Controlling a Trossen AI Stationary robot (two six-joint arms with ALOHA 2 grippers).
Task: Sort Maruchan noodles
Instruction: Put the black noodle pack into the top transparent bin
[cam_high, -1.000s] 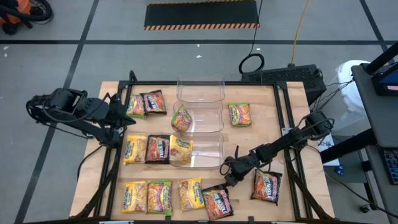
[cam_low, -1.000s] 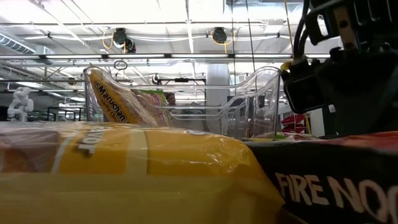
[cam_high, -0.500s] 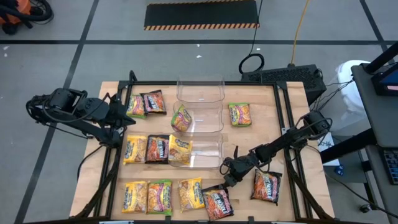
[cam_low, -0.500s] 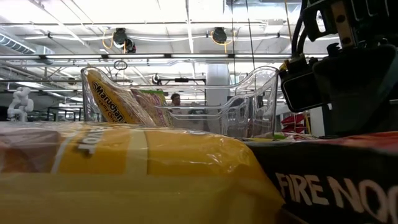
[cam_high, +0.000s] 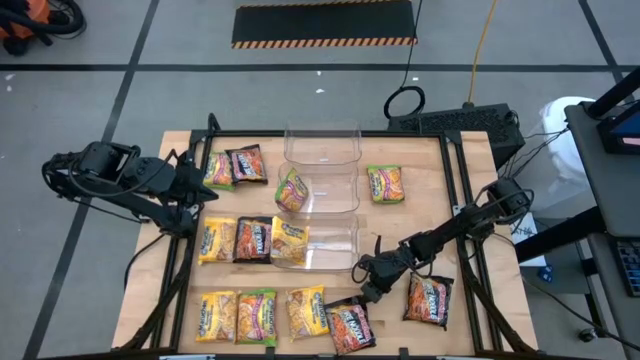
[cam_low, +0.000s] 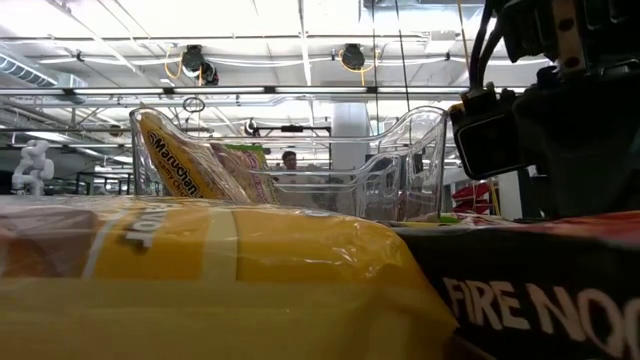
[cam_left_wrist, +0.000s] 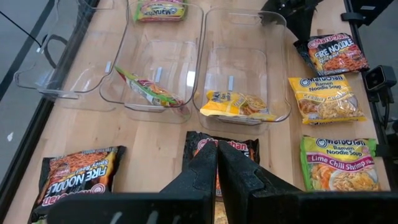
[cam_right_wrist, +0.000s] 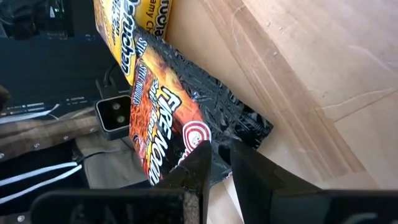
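- Maruchan noodles (cam_high: 249, 316) are spread over a wooden table (cam_high: 460, 170), with a row of packets along its near edge and more toward its left side.
- Three clear plastic bins (cam_high: 322, 142) are set in a line down the table's middle.
- One green-yellow packet (cam_high: 291, 190) is leaned inside the middle bin (cam_left_wrist: 149, 68).
- One yellow packet (cam_left_wrist: 233, 104) is lodged in the nearest bin (cam_high: 335, 245); whether it lies fully inside cannot be told.
- A dark Fire Noodle packet (cam_right_wrist: 174, 121) at the near edge lies just under the right gripper (cam_right_wrist: 219, 163), whose jaws are slightly open.
- The left gripper (cam_left_wrist: 217, 163) is held above the table's left side, its jaws pressed together and nothing seen between them.
- A hazard-striped mat (cam_high: 324, 24) is laid on the grey floor beyond the table.
- Ceiling beams and lights (cam_low: 195, 60) are seen past the bins, and a person (cam_low: 289, 160) is glimpsed far behind them.
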